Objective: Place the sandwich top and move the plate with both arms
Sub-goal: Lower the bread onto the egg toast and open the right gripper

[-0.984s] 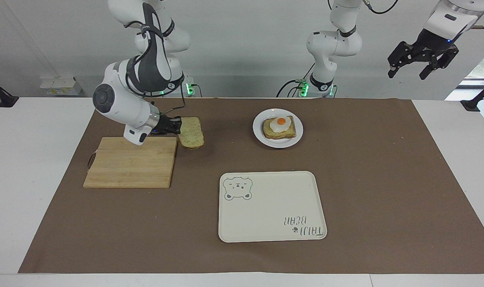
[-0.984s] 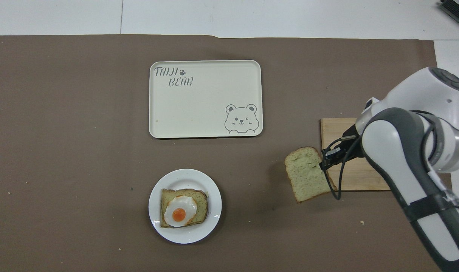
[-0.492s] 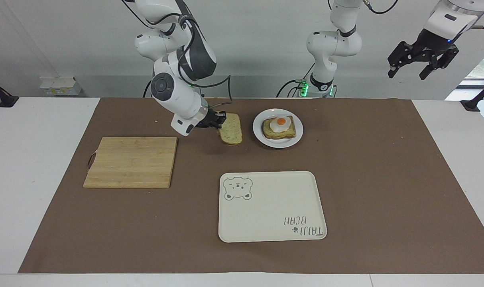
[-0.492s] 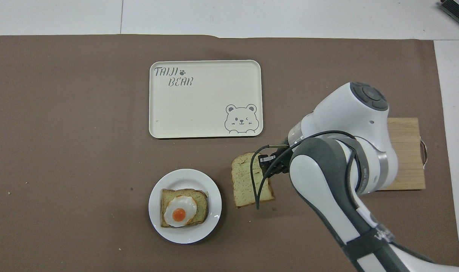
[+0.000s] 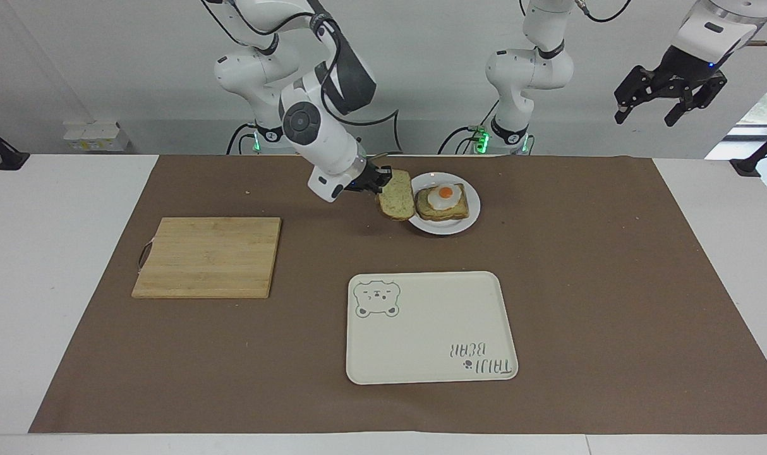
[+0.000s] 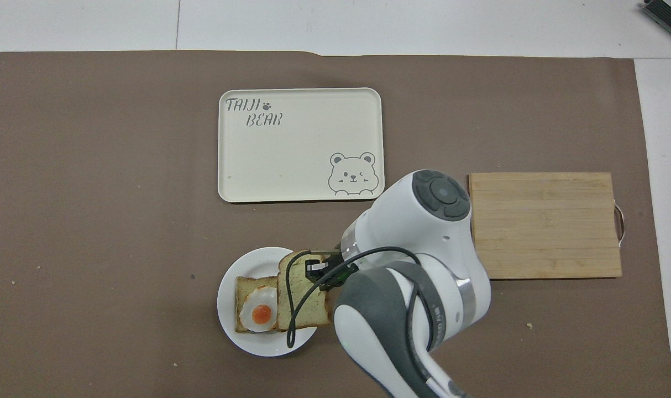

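Pinching one crust edge, the right gripper (image 5: 376,182) is carrying the bread slice (image 5: 397,195) tilted over the plate (image 5: 469,218) rim; it looks light and floppy. The left gripper (image 5: 669,95) is waiting high, fingers apart.

Both arms have glossy white rounded shells with dark grey panels and round grey joint caps. Silver wrist rings lead into a black two-finger right gripper (image 5: 378,179) and a black left gripper (image 5: 669,96) with chunky links. Loose black cables loop around the wrists, and green lights glow at the bases.
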